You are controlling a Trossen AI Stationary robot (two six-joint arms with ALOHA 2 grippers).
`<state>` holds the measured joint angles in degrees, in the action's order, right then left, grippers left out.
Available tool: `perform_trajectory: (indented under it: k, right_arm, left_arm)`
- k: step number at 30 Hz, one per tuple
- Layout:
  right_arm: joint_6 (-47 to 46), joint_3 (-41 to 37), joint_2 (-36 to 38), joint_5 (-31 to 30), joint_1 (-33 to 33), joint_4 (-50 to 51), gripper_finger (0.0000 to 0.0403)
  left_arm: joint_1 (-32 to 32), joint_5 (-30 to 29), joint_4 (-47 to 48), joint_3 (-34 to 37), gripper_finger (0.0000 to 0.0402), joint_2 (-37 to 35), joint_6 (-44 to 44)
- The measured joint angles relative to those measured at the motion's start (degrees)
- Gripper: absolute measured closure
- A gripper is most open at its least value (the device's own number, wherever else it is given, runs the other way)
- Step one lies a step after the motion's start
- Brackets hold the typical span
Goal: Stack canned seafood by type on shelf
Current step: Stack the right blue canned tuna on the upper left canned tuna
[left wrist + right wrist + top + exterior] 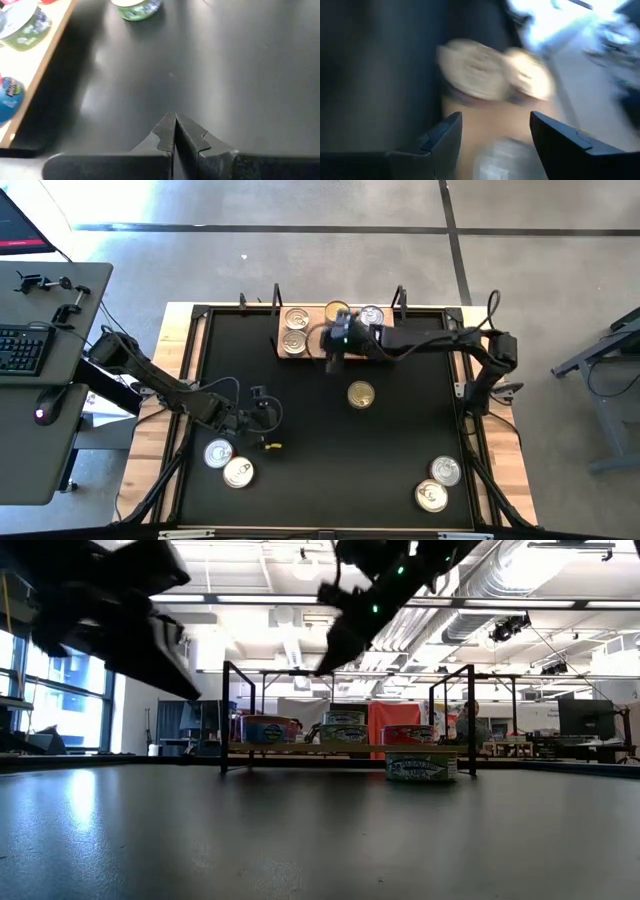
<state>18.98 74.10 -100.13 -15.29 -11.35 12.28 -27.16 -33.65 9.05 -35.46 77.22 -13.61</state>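
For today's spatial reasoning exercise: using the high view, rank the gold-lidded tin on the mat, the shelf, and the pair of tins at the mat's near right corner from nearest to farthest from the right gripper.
1. The shelf, directly under the open right gripper, at the far edge.
2. The gold-lidded tin, mid-mat, just nearer the camera side.
3. The pair of tins, near right corner.

Overhead looks straight down, low looks level; both share the shelf [335,345].

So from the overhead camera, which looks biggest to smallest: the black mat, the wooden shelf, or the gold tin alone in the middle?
1. The black mat, by far the largest.
2. The wooden shelf, a small board at the mat's far edge.
3. The gold tin, smallest.
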Motion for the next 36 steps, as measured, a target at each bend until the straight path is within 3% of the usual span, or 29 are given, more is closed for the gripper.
perform_trajectory:
  k: [3,6,10,13,17,22,26,29,32,36]
  right_arm:
    - [-5.6,-3.96,0.25,5.01,4.78,-5.65,0.0184]
    - [-11.18,-10.14,0.21,5.4,10.93,-14.53,0.0189]
    - [-17.72,-16.1,0.2,1.92,20.38,-24.81,0.0192]
    - [-20.79,-16.83,0.36,-1.9,27.03,-25.07,0.0192]
    - [-27.08,-14.09,0.47,-8.23,34.67,-15.2,0.0192]
    - [-48.11,-6.25,2.77,-10.34,41.69,16.6,0.0192]
    - [-70.79,-2.3,3.83,0.85,46.91,35.59,0.0192]
    - [-84.38,-1.72,4.52,11.0,51.1,39.13,0.0195]
    - [-94.7,-2.41,4.52,15.16,55.31,39.36,0.0211]
    - [-110.02,-4.17,4.52,16.01,61.46,39.36,0.0261]
  left_arm:
    - [-2.19,-1.21,2.03,0.02,0.0401,-0.26,-1.58]
    - [-3.87,-2.95,2.47,0.02,0.0401,-0.29,-2.77]
    - [-4.93,-3.08,2.1,0.02,0.0401,-0.29,-2.83]
    - [-4.75,-3.13,-0.77,0.04,0.0401,-0.29,-1.95]
    - [-3.69,-3.08,-6.28,0.04,0.0401,-0.29,2.37]
    - [-2.89,-3.06,-9.34,0.04,0.0401,-0.29,5.87]
    - [-2.69,-3.06,-9.4,0.04,0.0401,-0.29,6.3]
    - [-2.69,-3.06,-9.34,0.04,0.0401,-0.29,6.46]
    - [-2.28,-3.04,-9.37,0.04,0.0401,-0.29,7.74]
    - [-1.43,-3.02,-9.39,0.04,0.0401,-0.29,7.76]
